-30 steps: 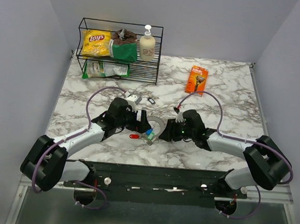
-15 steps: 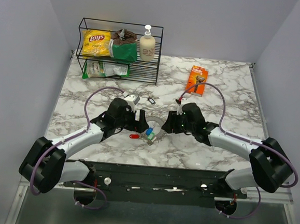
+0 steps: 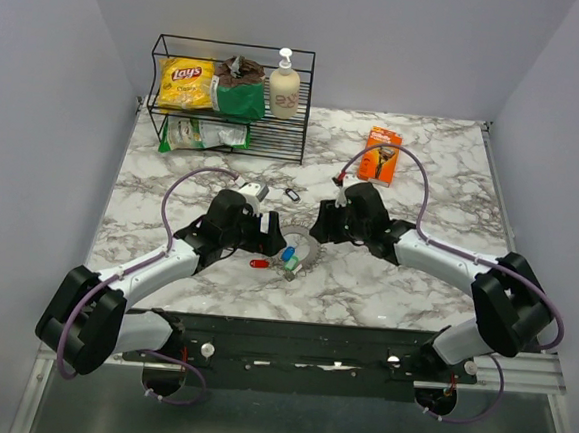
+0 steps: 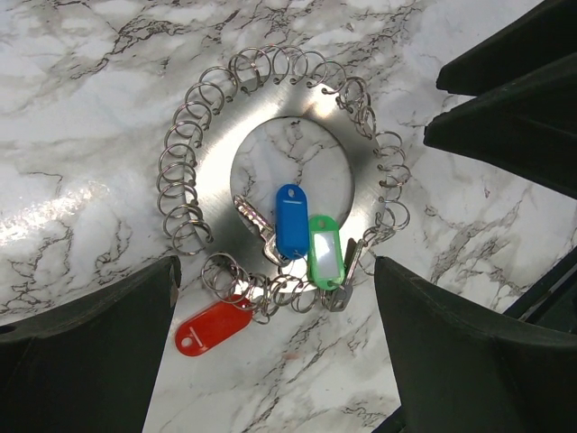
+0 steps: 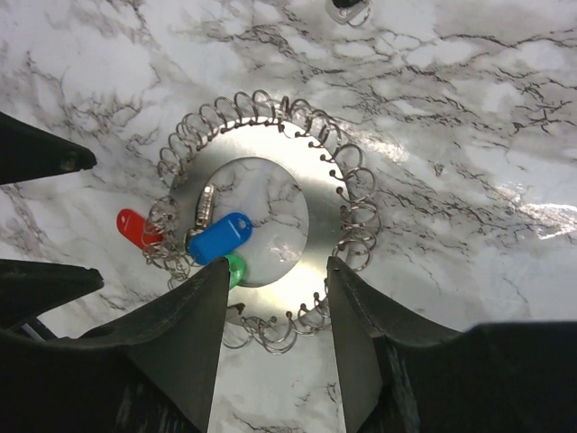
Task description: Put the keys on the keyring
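Observation:
The keyring, a flat silvery disc with a hole and small wire loops round its edge, lies on the marble. Three keys rest at its near rim: a blue-headed one and a green-headed one over the hole, and a red-headed one just outside the loops. My left gripper is open, its fingers straddling that part of the rim and touching nothing. In the right wrist view the keyring lies below my right gripper, whose jaws stand apart over the loops, holding nothing. One finger hides part of the green key.
A small black tag on a ring lies just behind the keyring. A wire rack with a chips bag, other packets and a soap bottle stands at the back left. An orange razor pack lies at the back right.
My right gripper has moved back and up, from the keyring's right side to its far side. The left arm, keyring and keys have not moved.

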